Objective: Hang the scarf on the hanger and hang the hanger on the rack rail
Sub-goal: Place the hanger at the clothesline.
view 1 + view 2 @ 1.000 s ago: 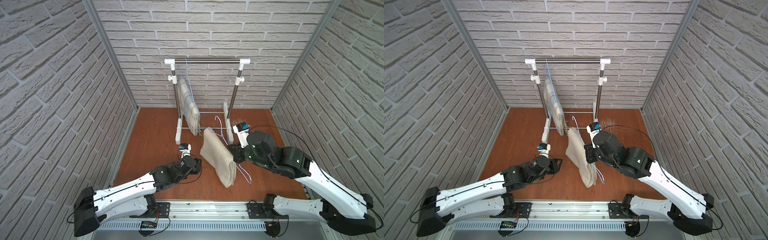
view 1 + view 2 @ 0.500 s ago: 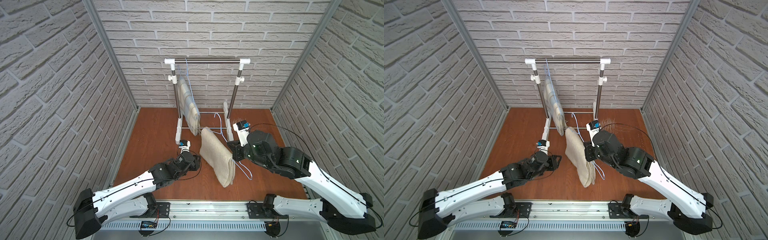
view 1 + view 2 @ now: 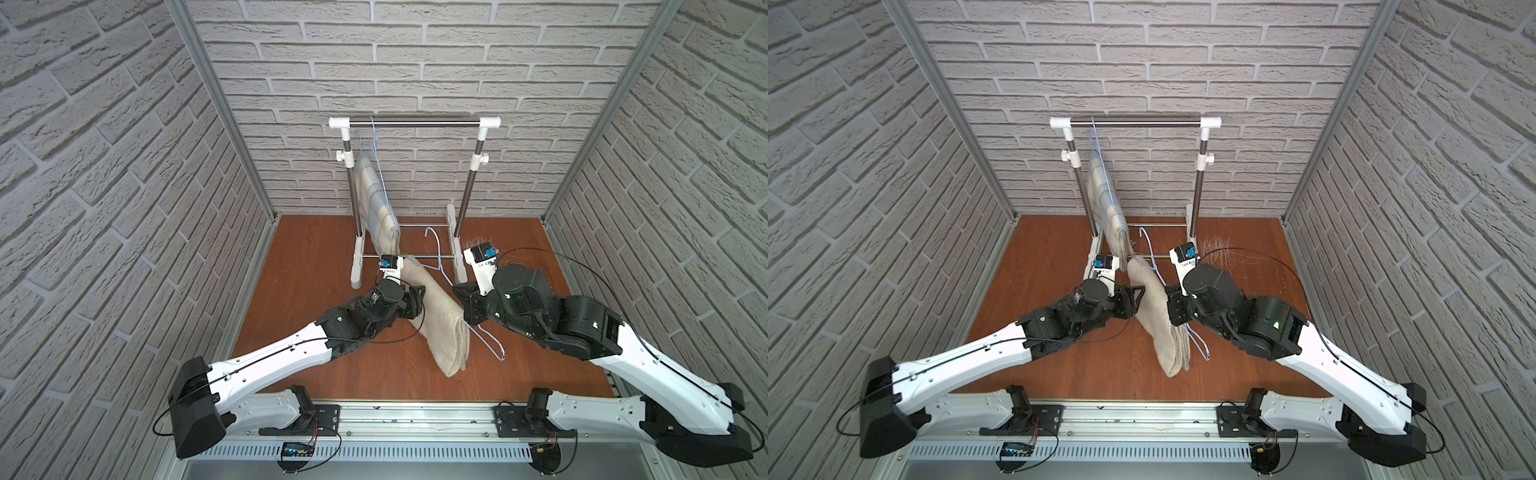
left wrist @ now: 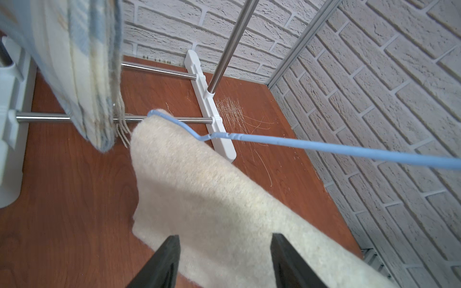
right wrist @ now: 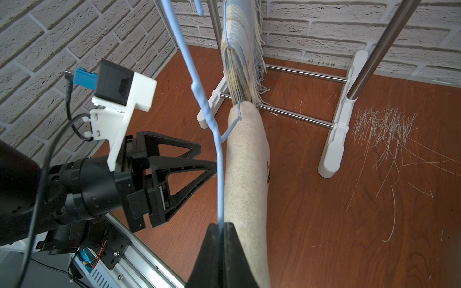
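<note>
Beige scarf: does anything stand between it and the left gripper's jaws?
Nothing visible does. In the left wrist view the left gripper has its jaws open, the beige scarf directly ahead; the blue hanger wire lies beyond, not between.

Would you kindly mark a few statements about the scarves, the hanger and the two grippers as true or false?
1. The right gripper is shut on the blue hanger. True.
2. The beige scarf lies flat on the floor. False: it is draped over the blue hanger, which is held in the air.
3. A plaid scarf hangs on the rack. True.
4. The left gripper is clamped shut on the beige scarf. False: its jaws stand open beside the scarf.
</note>
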Tool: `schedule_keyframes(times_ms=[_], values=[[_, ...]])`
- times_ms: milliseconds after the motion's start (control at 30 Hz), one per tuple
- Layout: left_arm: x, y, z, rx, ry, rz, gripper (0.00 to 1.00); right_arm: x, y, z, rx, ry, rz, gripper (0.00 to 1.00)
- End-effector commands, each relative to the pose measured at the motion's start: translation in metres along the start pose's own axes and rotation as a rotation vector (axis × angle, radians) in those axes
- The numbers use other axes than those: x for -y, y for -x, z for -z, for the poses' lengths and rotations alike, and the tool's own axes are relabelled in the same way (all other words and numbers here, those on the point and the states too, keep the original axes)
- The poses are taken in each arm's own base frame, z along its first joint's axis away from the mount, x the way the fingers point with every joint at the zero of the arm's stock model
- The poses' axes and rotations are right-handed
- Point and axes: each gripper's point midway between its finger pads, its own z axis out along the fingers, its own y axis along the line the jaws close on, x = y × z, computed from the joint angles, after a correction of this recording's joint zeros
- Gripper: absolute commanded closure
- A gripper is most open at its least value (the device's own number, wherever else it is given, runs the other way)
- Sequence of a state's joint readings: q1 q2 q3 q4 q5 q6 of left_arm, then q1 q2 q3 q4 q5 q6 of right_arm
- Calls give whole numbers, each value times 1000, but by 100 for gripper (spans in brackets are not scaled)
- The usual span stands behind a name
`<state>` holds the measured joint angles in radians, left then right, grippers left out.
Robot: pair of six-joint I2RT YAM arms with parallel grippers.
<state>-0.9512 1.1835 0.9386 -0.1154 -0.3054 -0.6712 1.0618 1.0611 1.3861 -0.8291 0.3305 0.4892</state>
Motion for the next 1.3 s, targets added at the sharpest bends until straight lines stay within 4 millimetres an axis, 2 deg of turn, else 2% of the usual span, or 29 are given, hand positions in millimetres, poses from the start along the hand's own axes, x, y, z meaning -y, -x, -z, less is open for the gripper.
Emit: schedule_keyframes(times_ms=[0,333,600,800,933,1100,1167,1267], values=[[13,32,-3,106,-18,-66,34,-10,35,19,143,57,-40,97],[8,45,-3,168,21,-146,30,-12,34,22,139,73,-35,97],[37,63,-14,236,-54,-273,24,-13,35,25,140,81,-32,97],[43,65,-26,248,-58,-317,25,-15,35,25,138,93,-30,97],[44,71,-26,287,-54,-326,33,-14,31,23,123,88,-29,97],[51,81,-21,322,-68,-350,66,-12,23,17,104,78,-31,97],[54,84,-19,336,-81,-355,70,-11,20,14,95,73,-37,97],[61,86,-18,340,-105,-360,71,-9,15,9,88,65,-42,97]])
